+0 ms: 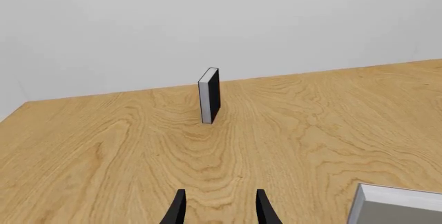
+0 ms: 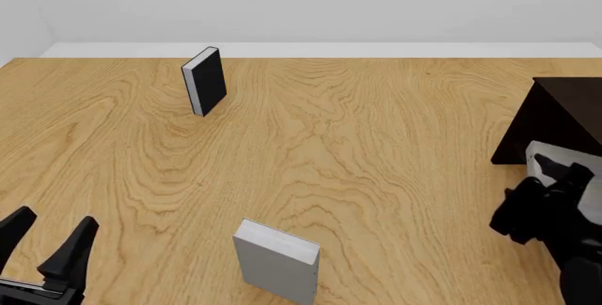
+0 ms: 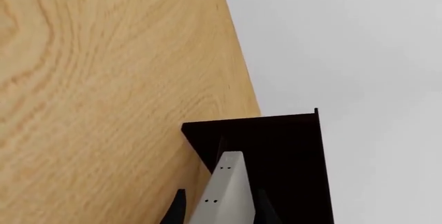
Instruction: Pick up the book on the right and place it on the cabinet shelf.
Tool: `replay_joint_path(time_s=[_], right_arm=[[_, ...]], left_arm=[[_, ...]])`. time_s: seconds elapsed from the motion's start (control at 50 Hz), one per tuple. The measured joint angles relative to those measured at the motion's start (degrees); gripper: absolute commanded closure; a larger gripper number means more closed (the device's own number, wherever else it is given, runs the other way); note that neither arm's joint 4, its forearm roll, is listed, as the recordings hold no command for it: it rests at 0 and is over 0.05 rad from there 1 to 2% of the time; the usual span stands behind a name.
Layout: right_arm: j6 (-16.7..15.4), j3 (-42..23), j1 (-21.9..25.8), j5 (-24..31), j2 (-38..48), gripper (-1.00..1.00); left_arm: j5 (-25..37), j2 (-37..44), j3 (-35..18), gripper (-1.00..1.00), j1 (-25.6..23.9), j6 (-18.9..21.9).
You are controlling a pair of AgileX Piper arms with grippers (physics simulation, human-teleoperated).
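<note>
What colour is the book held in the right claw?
Light grey book, tiny dark dots; right wrist view.

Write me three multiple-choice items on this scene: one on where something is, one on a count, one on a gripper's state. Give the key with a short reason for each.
1. Where does the black-covered book stand on the table in the front view?
A. far left part
B. near right corner
C. on the cabinet

2. How many books appear in all?
A. one
B. two
C. three

3. What is the state of the right gripper?
A. open and empty
B. shut on the slim grey book
C. shut on nothing

Key:
1 A: it stands upright toward the far left, apart from everything else.
2 C: the black-covered one, the broader plain grey book near the front edge, and the slim grey book in the right gripper.
3 B: the right wrist view shows its fingers on either side of the dotted grey book, with the dark cabinet right behind it. The left gripper is open.
</note>
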Motion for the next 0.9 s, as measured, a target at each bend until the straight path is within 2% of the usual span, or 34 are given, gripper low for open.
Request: replay_joint_path(time_s=[0.28,0.9], right_arm=[[0.47,-0.50,0.39,0.92,-0.87,-1.00],[-0.22,1.46,-2.97,2.02,-3.72,-1.00]], left_arm=[[0.10,-0.02,0.00,-1.00,0.03,0.00],[-0.36,0.55,0.00,-1.00,-0.20,0.08]])
